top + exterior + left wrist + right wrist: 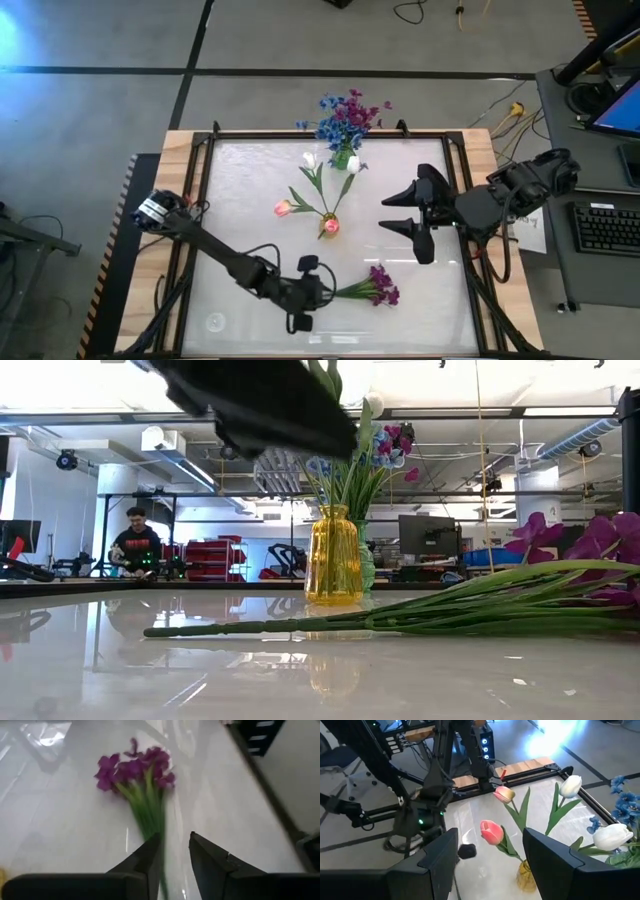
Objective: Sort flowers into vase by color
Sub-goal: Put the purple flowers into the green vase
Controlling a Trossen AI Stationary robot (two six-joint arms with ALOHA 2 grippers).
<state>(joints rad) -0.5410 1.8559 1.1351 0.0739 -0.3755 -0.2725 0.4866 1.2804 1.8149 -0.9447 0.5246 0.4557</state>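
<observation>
I see my left gripper [175, 857] low over the glossy white table [250, 200], fingers narrowly apart above the green stems of the purple-blossomed bunch [137, 770] lying flat; they do not pinch them yet. My right gripper [412, 226] hovers half open, empty, near the pink tulip buds [492, 831].

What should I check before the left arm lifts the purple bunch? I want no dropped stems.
1. Left gripper astride the purple bunch stems: not yet, still above them.
2. Fingers firmly clamped on the stems: not yet.
3. Bunch lying flat on the table, clear of other flowers: ok.
4. Yellow vase upright: ok.
5. Right gripper open, hovering right of the tulips, off the lifting path: ok.
</observation>
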